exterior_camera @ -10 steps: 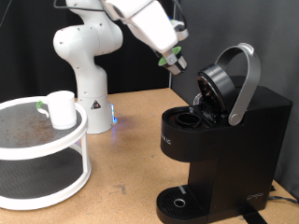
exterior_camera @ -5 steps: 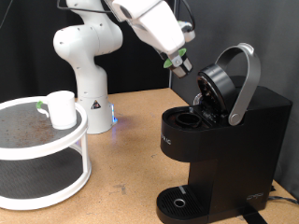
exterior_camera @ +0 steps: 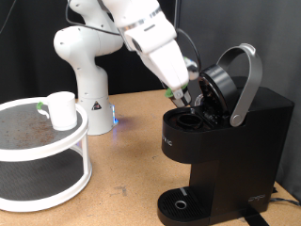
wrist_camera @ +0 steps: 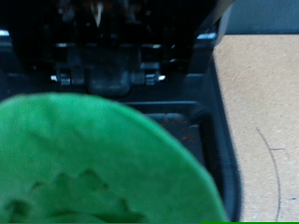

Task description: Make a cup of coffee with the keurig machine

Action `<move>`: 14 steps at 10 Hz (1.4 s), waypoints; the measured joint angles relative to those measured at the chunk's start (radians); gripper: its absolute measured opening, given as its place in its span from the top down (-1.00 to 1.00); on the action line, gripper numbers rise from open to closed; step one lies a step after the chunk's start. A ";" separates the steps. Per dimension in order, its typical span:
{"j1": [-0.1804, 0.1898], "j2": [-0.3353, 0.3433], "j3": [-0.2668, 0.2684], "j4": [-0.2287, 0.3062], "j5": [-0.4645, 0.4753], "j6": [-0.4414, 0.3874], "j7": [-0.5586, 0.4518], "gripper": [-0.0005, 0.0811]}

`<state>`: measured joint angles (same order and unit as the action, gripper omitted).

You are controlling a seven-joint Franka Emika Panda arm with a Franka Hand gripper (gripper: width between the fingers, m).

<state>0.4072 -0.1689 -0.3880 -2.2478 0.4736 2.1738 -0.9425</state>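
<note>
The black keurig machine (exterior_camera: 230,141) stands at the exterior view's right with its grey-handled lid (exterior_camera: 246,80) raised and the pod chamber (exterior_camera: 191,119) open. My gripper (exterior_camera: 183,95) is just above the chamber's rim, shut on a small pod of which a bit of green (exterior_camera: 170,91) shows. In the wrist view the pod's green top (wrist_camera: 93,159) fills the foreground, with the machine's dark opening (wrist_camera: 131,56) right behind it. The white cup (exterior_camera: 62,109) stands on the top tier of the white round stand (exterior_camera: 38,141) at the exterior view's left, far from the gripper.
The robot's white base (exterior_camera: 89,71) stands at the back of the wooden table (exterior_camera: 132,141). The machine's round drip tray (exterior_camera: 179,202) is bare. A cable (wrist_camera: 271,154) lies on the table beside the machine.
My gripper has come down and slightly to the exterior view's right with the pod, from above the machine to the rim of the open chamber. Cup and machine have not moved.
</note>
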 joint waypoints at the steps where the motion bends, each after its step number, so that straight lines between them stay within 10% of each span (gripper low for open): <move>1: 0.000 0.012 0.008 -0.007 0.001 0.007 -0.003 -0.15; 14: 0.006 0.045 0.068 -0.042 -0.045 0.073 0.039 -0.15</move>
<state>0.4137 -0.1243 -0.3201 -2.2896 0.4284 2.2471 -0.9031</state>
